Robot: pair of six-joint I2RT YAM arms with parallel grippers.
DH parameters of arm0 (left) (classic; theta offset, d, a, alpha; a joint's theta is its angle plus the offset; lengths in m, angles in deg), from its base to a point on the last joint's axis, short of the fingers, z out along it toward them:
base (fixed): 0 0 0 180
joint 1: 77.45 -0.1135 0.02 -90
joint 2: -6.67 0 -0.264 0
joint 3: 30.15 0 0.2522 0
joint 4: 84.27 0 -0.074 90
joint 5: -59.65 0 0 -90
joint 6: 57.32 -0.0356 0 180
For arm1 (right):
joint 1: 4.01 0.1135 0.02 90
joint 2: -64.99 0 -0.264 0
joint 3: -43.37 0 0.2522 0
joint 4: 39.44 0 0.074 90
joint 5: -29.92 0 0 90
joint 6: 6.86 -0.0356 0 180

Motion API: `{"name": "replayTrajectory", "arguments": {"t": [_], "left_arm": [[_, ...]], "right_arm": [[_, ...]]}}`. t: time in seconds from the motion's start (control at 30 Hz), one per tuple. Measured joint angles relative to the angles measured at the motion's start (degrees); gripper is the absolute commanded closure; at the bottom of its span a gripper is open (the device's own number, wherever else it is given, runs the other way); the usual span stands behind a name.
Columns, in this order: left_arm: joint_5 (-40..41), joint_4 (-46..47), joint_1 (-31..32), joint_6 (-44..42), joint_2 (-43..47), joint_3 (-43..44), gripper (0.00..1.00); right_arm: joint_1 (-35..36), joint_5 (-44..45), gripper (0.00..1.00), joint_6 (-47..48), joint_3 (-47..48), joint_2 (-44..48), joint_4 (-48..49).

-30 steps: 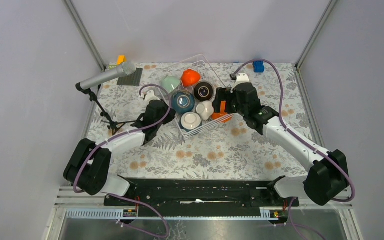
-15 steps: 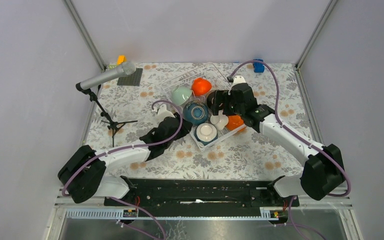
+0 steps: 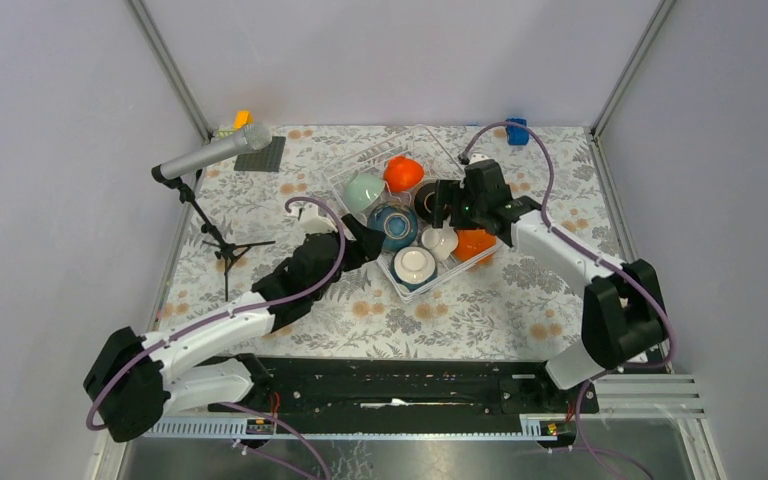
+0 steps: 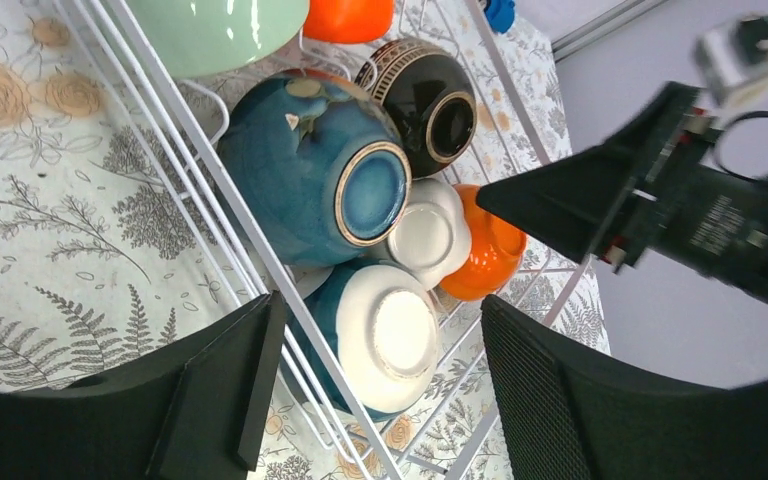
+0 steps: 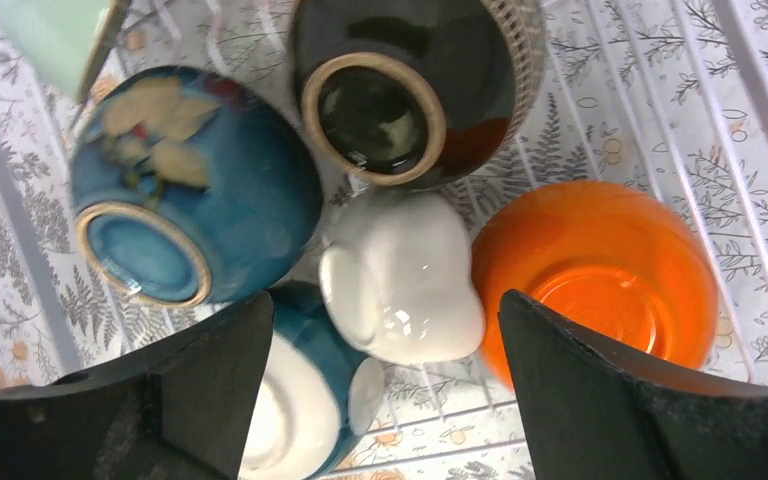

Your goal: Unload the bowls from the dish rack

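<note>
Between the fingers of the left gripper (image 3: 368, 238), which are standing wide apart and gripping nothing, the rim wires of the large white wire-grid dish rack (image 3: 365, 158) are passing diagonally. One finger is sitting outside the rack over the floral-patterned surface (image 3: 460, 300), the other over the rack's inside. Just ahead of this gripper, a glazed teal blue bowl (image 4: 305, 180) is lying on its side with its foot ring facing the wrist camera. Beyond it a dark brown bowl (image 4: 425, 100) with a patterned band at its rim is leaning, and a mint green bowl (image 4: 215, 30) is showing at the far left. Closest to the gripper, a teal bowl with a white underside (image 4: 385, 335) is resting bottom-up beside a small cream-white bowl (image 4: 428, 235) and an orange bowl (image 4: 495, 255). A second orange bowl (image 3: 402, 172) is lying farther off. The right gripper (image 3: 448, 205) is hovering above the rack, fingers spread wide and empty. Directly below it the cream-white bowl is sitting against the brown and orange ones.
</note>
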Motion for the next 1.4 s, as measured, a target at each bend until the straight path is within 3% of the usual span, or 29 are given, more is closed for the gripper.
{"name": "replayTrajectory", "arguments": {"t": [0.2, 0.93, 1.4], "left_arm": [[0.33, -3.10, -0.02, -3.30, 4.13, 0.00, 0.19], [-0.55, -9.09, -1.22, -5.84, 5.16, 0.00, 0.18], [-1.38, -9.62, -1.22, -6.32, 8.11, 0.00, 0.18]], "right_arm": [[-6.10, -6.58, 0.08, -0.52, 1.79, -5.44, -0.55], [-6.03, -16.50, 0.11, 1.25, 6.80, -13.07, -3.78], [-6.21, -20.92, 0.29, 1.25, 5.84, -11.06, -3.19]]}}
